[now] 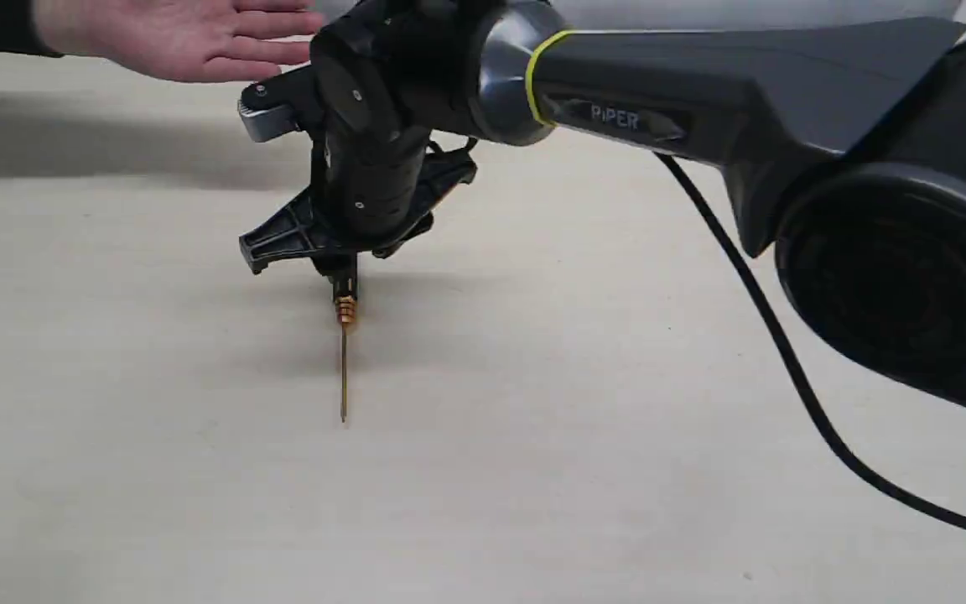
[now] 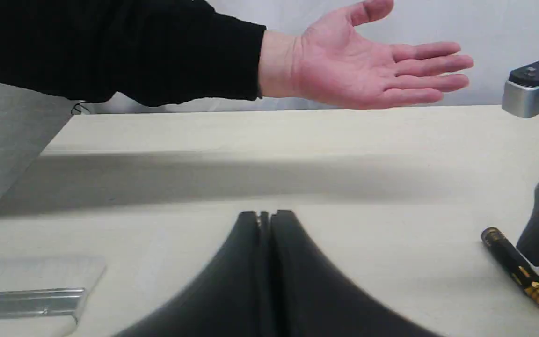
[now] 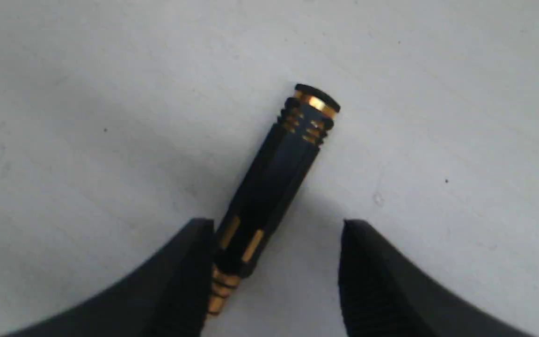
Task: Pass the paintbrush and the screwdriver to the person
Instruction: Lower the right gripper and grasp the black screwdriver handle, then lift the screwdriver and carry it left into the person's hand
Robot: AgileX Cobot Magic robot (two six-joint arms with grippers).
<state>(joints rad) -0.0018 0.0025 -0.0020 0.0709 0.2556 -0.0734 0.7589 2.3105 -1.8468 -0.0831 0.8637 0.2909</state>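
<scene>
Where the screwdriver (image 3: 274, 173) lies flat on the pale table (image 1: 575, 470), the right gripper (image 3: 276, 225) straddles its black handle near the gold collar, jaws parted, with one finger just beside the handle and the other apart. In the exterior view the wrist hides the handle. The left gripper (image 2: 265, 216) is closed on nothing, and the paintbrush (image 2: 31, 292) lies nearby, untouched. The person's hand (image 2: 358, 65) hovers palm-up, empty. A black cable (image 1: 785, 361) trails over the table.

paintbrush (image 2: 31, 302) handle cut off (bristles blurry), screwdriver (image 1: 344, 361) handle hidden beneath jaws in the exterior view
</scene>
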